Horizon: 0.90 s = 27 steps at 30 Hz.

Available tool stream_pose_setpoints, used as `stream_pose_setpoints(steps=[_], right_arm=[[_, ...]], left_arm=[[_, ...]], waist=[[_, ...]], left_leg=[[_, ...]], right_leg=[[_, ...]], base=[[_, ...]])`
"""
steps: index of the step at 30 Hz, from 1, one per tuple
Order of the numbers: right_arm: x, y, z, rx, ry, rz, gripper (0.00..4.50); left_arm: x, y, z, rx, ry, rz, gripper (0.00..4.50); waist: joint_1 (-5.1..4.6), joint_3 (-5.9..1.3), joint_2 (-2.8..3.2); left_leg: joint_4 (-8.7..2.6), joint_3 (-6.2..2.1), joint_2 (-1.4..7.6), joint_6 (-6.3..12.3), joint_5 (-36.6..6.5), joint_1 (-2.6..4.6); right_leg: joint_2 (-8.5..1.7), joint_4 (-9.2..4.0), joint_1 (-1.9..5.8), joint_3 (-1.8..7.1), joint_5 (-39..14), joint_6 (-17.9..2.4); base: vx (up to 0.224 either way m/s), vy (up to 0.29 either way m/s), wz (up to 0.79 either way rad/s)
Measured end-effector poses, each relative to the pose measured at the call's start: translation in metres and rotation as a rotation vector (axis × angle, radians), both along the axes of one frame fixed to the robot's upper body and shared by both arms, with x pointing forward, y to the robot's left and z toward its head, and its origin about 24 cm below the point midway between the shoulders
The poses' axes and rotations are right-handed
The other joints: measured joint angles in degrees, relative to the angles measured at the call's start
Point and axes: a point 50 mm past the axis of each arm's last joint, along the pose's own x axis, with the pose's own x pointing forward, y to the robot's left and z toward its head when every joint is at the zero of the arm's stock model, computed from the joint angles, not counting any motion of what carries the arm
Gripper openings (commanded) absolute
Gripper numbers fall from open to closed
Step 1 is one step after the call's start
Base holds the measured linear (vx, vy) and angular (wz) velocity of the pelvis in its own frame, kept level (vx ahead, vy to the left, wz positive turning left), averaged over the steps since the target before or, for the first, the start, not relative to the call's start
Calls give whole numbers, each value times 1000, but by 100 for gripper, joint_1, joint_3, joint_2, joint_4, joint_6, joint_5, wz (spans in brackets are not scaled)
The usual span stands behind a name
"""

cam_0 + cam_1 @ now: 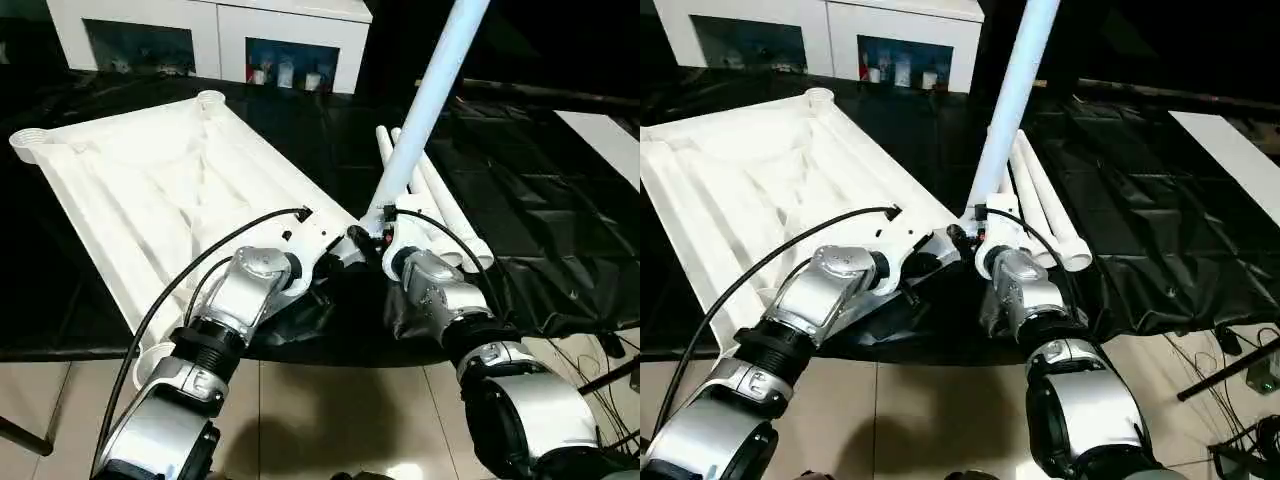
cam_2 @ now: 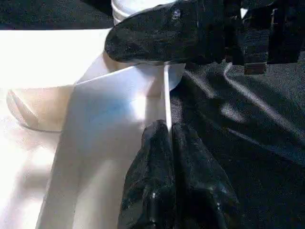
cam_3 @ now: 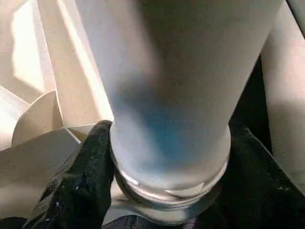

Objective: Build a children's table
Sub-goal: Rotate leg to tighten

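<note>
No lettering reads anywhere; my right end effector clamps a pale-blue round tube leg standing tilted in the white ribbed tabletop's near corner socket on the black-sheeted surface; my left end effector apparently pinches its thin rim.

Both head eyes look forward and down over the forearms onto the bench. Each wrist camera sits very close. All views share the tabletop's corner socket.

The tabletop is lying across the left of the frame on the work table. A leg is rising from its lower-right corner toward the top edge. Spare legs are lying right of it, with a cabinet standing behind at the upper left.
</note>
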Motion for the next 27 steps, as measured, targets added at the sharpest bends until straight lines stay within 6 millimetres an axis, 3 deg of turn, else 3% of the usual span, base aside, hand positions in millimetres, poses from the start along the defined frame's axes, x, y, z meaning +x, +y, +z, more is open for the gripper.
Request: stream_pose_setpoints(steps=[5, 8, 15, 19, 20, 22, 27], right_arm=[[2, 2, 5, 50, -18, 40, 389], [1, -1, 8, 60, -44, 101, 393], [-21, -26, 8, 71, -119, 210, 393], [-35, -20, 21, 86, -175, 301, 393], [-40, -15, 26, 90, -189, 329, 394], [-46, -14, 32, 96, -208, 351, 394], [-63, -24, 37, 81, -216, 348, 394]], left_arm=[[3, 7, 3, 18, -32, -33, 0], [7, 14, 6, 35, -55, -71, 0], [17, 28, 16, 91, -118, -176, 0], [28, 34, 24, 140, -167, -146, 0], [31, 33, 27, 151, -185, -142, 44], [35, 35, 32, 163, -199, -140, 55], [40, 48, 35, 227, -238, -126, 94]], waist=[[1, 16, 25], [13, 27, 40], [122, 56, 69], [110, 69, 89], [113, 75, 99], [124, 78, 104], [89, 95, 131]], left_leg=[[-28, 1, -1, 0, 0, -19], [-37, 1, 1, 0, 1, -55], [-35, 16, 10, -4, 4, -78], [-34, 13, 34, -33, 21, -102], [-33, 14, 36, -32, 23, -123], [-21, 14, 43, -22, 51, -167], [-10, 21, 47, 3, 35, -167]], right_leg=[[1, 2, -44, -2, 0, 0], [5, 7, -82, -4, 23, -2], [5, 11, -88, 12, 208, 57], [26, 11, -118, 4, 230, 43], [29, 11, -143, 5, 227, 46], [37, 17, -187, 7, 225, 46], [44, 13, -186, 17, 218, 35]], base=[[0, 0, 0], [0, 0, 0], [0, 0, 0], [17, -3, -1], [0, 0, 0], [0, 0, 0], [0, 0, 0]])
